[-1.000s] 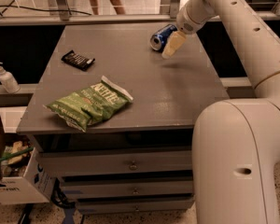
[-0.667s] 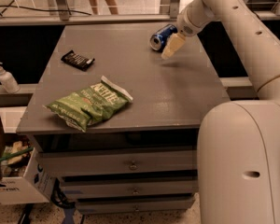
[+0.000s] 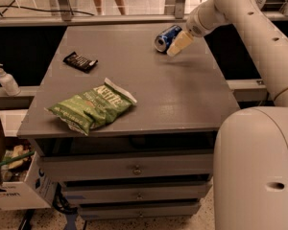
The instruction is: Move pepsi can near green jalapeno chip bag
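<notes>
Over at the far right of the grey desk (image 3: pixel 182 95), the pincer (image 3: pixel 175 44) is open beside the pepsi can (image 3: pixel 166 37), which lies tilted on its side. The green jalapeno chip bag (image 3: pixel 92 107) sits well apart, near the front left edge. A small black packet (image 3: pixel 80 62) lies behind the bag, toward the left.

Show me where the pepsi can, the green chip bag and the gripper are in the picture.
pepsi can (image 3: pixel 166 37), camera view: on its blue side.
green jalapeno chip bag (image 3: pixel 92 107), camera view: on the middle of its green front.
gripper (image 3: pixel 175 47), camera view: at its pale fingertips, beside the can.
</notes>
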`<state>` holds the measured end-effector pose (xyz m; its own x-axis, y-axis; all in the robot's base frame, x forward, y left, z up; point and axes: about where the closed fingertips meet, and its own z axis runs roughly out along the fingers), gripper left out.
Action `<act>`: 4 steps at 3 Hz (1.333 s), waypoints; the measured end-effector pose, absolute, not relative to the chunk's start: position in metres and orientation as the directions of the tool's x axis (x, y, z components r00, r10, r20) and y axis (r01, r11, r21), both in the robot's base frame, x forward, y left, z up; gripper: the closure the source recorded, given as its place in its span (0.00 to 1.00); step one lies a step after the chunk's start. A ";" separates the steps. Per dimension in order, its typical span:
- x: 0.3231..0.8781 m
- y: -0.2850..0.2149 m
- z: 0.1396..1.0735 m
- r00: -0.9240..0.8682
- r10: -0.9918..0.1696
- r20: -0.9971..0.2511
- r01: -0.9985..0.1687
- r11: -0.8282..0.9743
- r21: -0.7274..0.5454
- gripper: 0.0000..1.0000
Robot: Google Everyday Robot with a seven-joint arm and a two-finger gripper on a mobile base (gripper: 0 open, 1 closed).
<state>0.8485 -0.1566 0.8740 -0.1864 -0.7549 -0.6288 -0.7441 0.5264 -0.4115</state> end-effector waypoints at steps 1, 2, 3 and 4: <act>0.857 -0.164 0.874 -0.240 -0.663 -0.709 -0.708 0.620 -0.340 0.00; 0.861 -0.169 0.871 -0.287 -0.556 -0.780 -0.674 0.696 -0.248 0.00; 0.864 -0.171 0.870 -0.317 -0.431 -0.845 -0.644 0.752 -0.142 0.00; 0.860 -0.162 0.869 -0.330 -0.334 -0.883 -0.636 0.770 -0.053 0.00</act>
